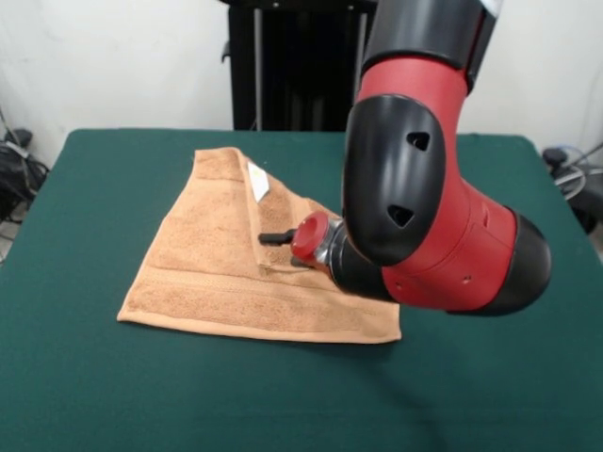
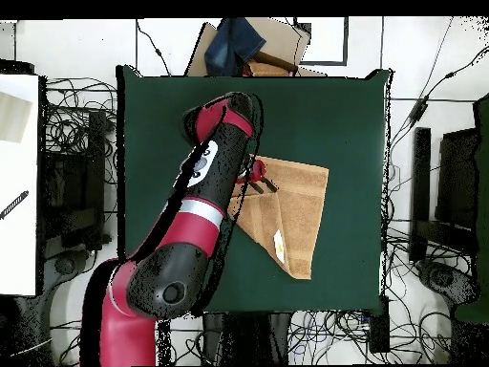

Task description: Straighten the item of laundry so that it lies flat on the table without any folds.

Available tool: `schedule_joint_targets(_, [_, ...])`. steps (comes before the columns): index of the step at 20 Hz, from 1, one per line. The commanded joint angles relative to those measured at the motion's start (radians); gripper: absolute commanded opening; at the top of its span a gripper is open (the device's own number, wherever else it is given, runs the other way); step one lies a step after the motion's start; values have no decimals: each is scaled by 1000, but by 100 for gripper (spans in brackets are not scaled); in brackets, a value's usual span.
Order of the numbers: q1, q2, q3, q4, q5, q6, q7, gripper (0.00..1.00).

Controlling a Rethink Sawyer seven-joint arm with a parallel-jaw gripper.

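Red arm bent low over a half-folded tan towel on the green table.

The towel lies around the middle of the table, one corner doubled over onto the rest so its outline is closer to a triangle than a square, and its small white tag faces up on the folded flap. The woven border band runs along the towel's edge nearest the front camera. The arm's big red-and-black elbow hangs over the side of the towel with the tag's flap and hides part of it. The gripper sits low over the towel's middle, just beside the diagonal fold; two dark fingers show past the red wrist, spread wide apart and not holding the cloth.
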Motion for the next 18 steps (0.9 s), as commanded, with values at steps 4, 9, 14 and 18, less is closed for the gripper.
schedule_joint_targets(4, [-49,47,48,-111,-11,64,13,100])
schedule_joint_targets(9, [-47,45,57,-102,-13,61,20,100])
schedule_joint_targets(14, [-37,33,73,-67,-17,41,26,100])
schedule_joint_targets(18, [-35,35,85,-51,-12,30,38,100])
